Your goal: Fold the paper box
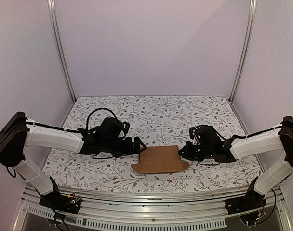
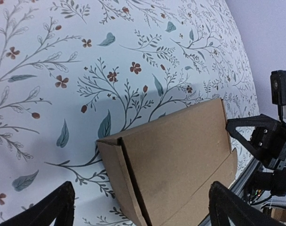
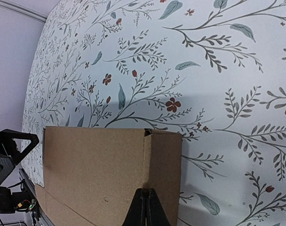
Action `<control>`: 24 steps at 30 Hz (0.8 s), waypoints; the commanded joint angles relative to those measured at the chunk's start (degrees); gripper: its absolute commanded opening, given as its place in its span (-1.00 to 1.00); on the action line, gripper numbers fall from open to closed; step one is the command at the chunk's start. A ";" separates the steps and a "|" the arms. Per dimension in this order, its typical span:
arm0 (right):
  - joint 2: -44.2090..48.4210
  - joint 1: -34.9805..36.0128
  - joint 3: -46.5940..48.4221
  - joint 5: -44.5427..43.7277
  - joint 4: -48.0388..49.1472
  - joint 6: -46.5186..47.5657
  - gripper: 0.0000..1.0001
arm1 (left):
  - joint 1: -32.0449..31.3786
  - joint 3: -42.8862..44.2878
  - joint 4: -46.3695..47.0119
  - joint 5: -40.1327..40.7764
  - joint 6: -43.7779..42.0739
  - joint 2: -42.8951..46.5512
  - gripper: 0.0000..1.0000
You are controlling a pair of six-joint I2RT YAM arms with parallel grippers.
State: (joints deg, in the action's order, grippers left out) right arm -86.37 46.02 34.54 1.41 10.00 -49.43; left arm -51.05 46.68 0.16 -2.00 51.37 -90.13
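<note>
The paper box (image 1: pixel 160 160) is brown cardboard, partly folded, lying low on the floral table near the front middle. My left gripper (image 1: pixel 140 145) is at its left end. In the left wrist view the box (image 2: pixel 176 155) lies between the two wide-open fingers (image 2: pixel 49 209), with a folded side flap on its left. My right gripper (image 1: pixel 183 150) is at the box's right end. In the right wrist view its fingers (image 3: pixel 144 207) are shut together, tips resting on the seam between the box's top panel (image 3: pixel 96 174) and its right side flap.
The floral tablecloth (image 1: pixel 151 115) covers the table. White walls and metal posts (image 1: pixel 59 48) enclose it. A metal rail (image 1: pixel 146 202) runs along the near edge, just in front of the box. The right arm's gripper shows in the left wrist view (image 2: pixel 270 141).
</note>
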 commanded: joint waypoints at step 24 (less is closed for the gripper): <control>0.72 -0.67 -3.47 -3.13 -7.91 3.45 -1.00 | 4.33 -9.57 20.94 -11.31 6.22 -2.36 0.98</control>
State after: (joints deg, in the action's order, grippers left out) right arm -85.80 45.67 33.67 1.08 10.66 -47.24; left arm -47.99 37.56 16.64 -11.07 56.18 -90.61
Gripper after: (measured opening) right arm 0.005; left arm 0.992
